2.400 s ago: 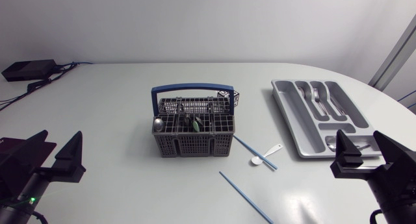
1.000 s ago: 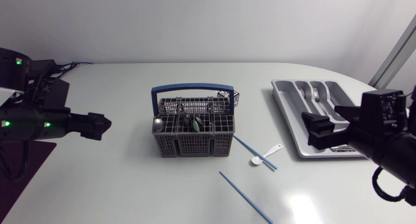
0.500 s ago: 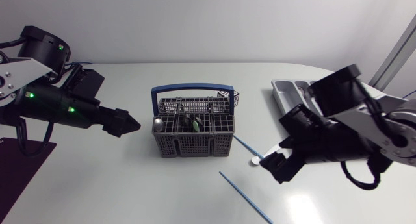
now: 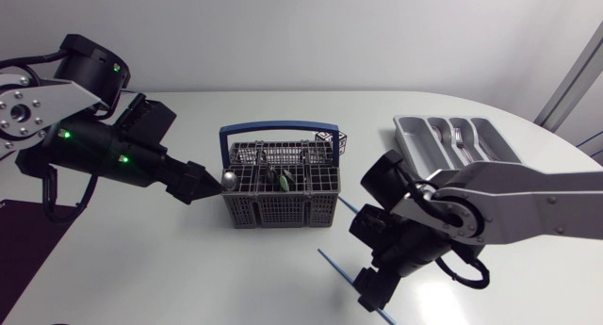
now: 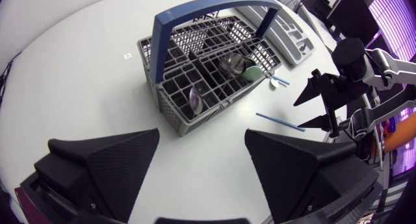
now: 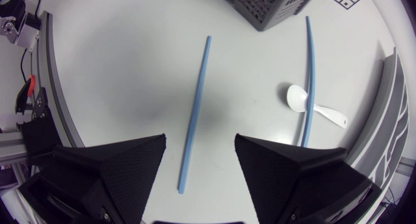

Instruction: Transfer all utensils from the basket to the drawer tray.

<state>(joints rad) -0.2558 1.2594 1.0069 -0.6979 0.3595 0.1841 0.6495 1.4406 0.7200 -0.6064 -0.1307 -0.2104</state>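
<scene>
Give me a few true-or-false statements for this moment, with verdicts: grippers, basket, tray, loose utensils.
1. The left gripper and the right gripper are both open and hold nothing. True.
2. A blue chopstick lies on the table below the right gripper. True.
3. The white spoon stands in the basket. False: it lies on the table beside a second chopstick.
4. The drawer tray is empty. False: forks lie in it.
5. The left gripper is inside the basket. False: it is outside, by the basket's side wall.
</scene>
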